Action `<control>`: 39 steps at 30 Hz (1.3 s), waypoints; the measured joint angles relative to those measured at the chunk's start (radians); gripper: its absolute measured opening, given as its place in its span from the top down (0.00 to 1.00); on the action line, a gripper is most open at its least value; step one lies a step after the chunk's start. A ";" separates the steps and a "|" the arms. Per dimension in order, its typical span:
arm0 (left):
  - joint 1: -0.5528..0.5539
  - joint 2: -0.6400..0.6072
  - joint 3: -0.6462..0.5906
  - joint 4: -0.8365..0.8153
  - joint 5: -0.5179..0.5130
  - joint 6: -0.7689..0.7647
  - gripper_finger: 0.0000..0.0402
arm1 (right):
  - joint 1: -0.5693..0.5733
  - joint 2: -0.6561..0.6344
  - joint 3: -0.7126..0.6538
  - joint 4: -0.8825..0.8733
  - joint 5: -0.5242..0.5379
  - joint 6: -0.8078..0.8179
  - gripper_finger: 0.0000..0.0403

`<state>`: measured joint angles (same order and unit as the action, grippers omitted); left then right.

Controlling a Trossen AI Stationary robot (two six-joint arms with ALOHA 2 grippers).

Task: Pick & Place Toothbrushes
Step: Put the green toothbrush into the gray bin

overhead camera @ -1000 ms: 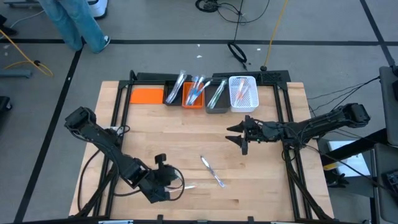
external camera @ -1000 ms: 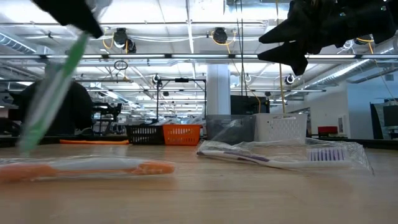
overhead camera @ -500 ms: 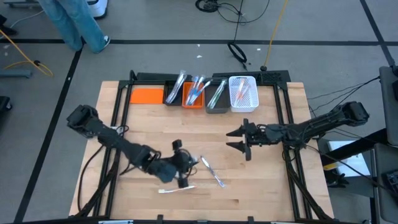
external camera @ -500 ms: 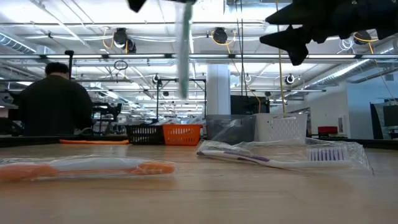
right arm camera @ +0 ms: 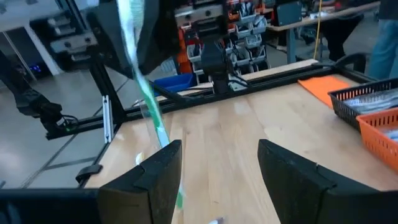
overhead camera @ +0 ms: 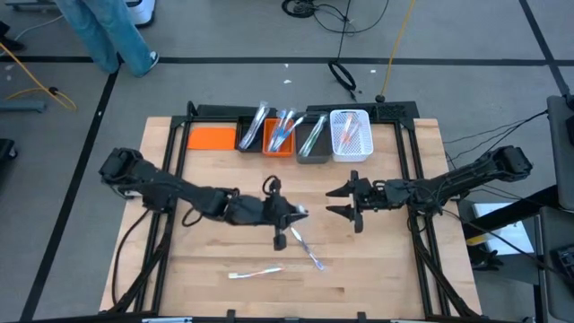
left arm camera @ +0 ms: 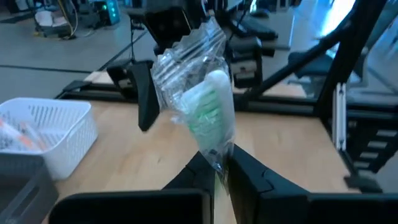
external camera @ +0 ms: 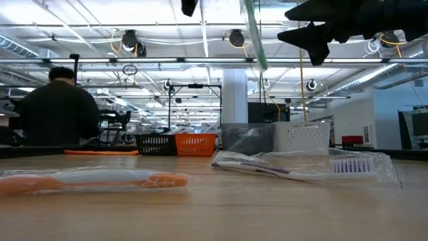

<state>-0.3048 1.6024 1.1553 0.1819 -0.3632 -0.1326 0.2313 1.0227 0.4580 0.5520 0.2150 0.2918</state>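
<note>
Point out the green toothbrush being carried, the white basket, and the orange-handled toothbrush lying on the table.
Green toothbrush point(left arm camera: 208, 115), left wrist view, wrapped green head.
White basket point(overhead camera: 351, 135), high view, lattice wall.
Orange-handled toothbrush point(external camera: 93, 181), low view, middle of its wrapped handle.

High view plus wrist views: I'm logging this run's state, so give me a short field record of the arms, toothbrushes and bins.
left gripper: shut on green toothbrush, wrapped, lifted over table centre
right gripper: open, empty, facing the left gripper
loose toothbrushes: two on the table, purple toothbrush and orange toothbrush
bins: row at far edge, toothbrushes inside
person: in the room behind, back turned
</note>
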 joint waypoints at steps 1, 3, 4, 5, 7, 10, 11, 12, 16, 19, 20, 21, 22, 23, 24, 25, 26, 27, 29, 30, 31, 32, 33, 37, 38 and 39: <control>0.012 0.000 0.000 0.012 0.017 0.000 0.95 | 0.000 0.007 0.000 0.015 0.000 -0.007 0.50; 0.035 0.000 0.000 0.035 0.052 0.009 0.97 | 0.000 0.020 0.000 0.038 0.000 -0.028 0.50; 0.046 0.000 0.000 0.044 0.066 0.016 0.98 | 0.000 0.030 0.000 0.058 -0.001 -0.037 0.50; 0.056 0.000 0.000 0.052 0.080 0.024 0.99 | 0.000 0.043 0.000 0.082 -0.001 -0.044 0.50; 0.074 0.000 0.000 0.060 0.099 0.026 0.98 | -0.001 0.064 0.000 0.115 -0.001 -0.053 0.50; 0.094 0.000 0.000 0.059 0.102 0.023 0.95 | -0.002 0.090 0.000 0.169 0.002 -0.081 0.50; 0.098 0.000 0.000 0.059 0.102 0.023 0.94 | -0.002 0.098 0.000 0.184 0.010 -0.093 0.50; 0.100 0.000 0.000 0.059 0.103 0.023 0.94 | -0.002 0.107 0.001 0.198 0.022 -0.101 0.50; 0.106 0.000 0.000 0.059 0.103 0.026 0.96 | -0.016 0.149 0.029 0.201 0.024 -0.128 0.50; 0.106 0.000 0.000 0.060 0.104 0.043 0.99 | -0.028 0.182 0.055 0.204 0.020 -0.146 0.50; 0.106 0.000 0.000 0.059 0.104 0.045 0.99 | -0.029 0.189 0.060 0.202 0.019 -0.150 0.50; 0.106 0.000 0.000 0.059 0.104 0.045 0.98 | -0.029 0.195 0.066 0.200 0.018 -0.151 0.50; 0.106 0.000 0.000 0.059 0.104 0.045 0.97 | -0.029 0.203 0.075 0.202 0.018 -0.156 0.50; 0.106 0.000 0.000 0.059 0.104 0.045 0.95 | -0.029 0.210 0.083 0.206 0.017 -0.160 0.50; 0.106 0.000 0.000 0.059 0.104 0.045 0.94 | -0.029 0.216 0.089 0.205 0.017 -0.166 0.50; 0.106 0.000 0.000 0.059 0.104 0.045 0.93 | -0.029 0.221 0.094 0.203 0.016 -0.169 0.50; 0.106 0.000 0.000 0.059 0.104 0.046 0.93 | -0.029 0.229 0.102 0.202 0.015 -0.170 0.50; 0.106 0.000 0.000 0.059 0.104 0.046 0.93 | -0.029 0.239 0.111 0.205 0.009 -0.170 0.50; 0.106 0.000 0.000 0.059 0.104 0.051 0.94 | -0.029 0.252 0.126 0.205 -0.011 -0.170 0.50; 0.106 0.000 0.000 0.059 0.104 0.052 0.95 | -0.029 0.260 0.137 0.205 -0.011 -0.170 0.50; 0.107 0.000 0.000 0.059 0.104 0.052 0.96 | -0.028 0.271 0.148 0.207 -0.013 -0.170 0.50; 0.108 0.000 0.000 0.059 0.105 0.052 0.97 | -0.027 0.280 0.157 0.207 -0.021 -0.174 0.50; 0.109 0.000 0.000 0.059 0.105 0.055 0.98 | -0.027 0.287 0.163 0.207 -0.036 -0.180 0.50; 0.111 0.000 0.000 0.054 0.103 0.068 0.98 | -0.026 0.302 0.176 0.211 -0.064 -0.181 0.50; 0.111 0.000 0.000 0.054 0.101 0.068 0.96 | -0.026 0.302 0.176 0.206 -0.063 -0.181 0.50; 0.111 0.000 0.000 0.054 0.101 0.068 0.95 | -0.026 0.302 0.176 0.204 -0.063 -0.181 0.50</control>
<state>-0.1940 1.6020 1.1553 0.2363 -0.2623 -0.0647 0.2050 1.3251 0.6338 0.7559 0.1524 0.1112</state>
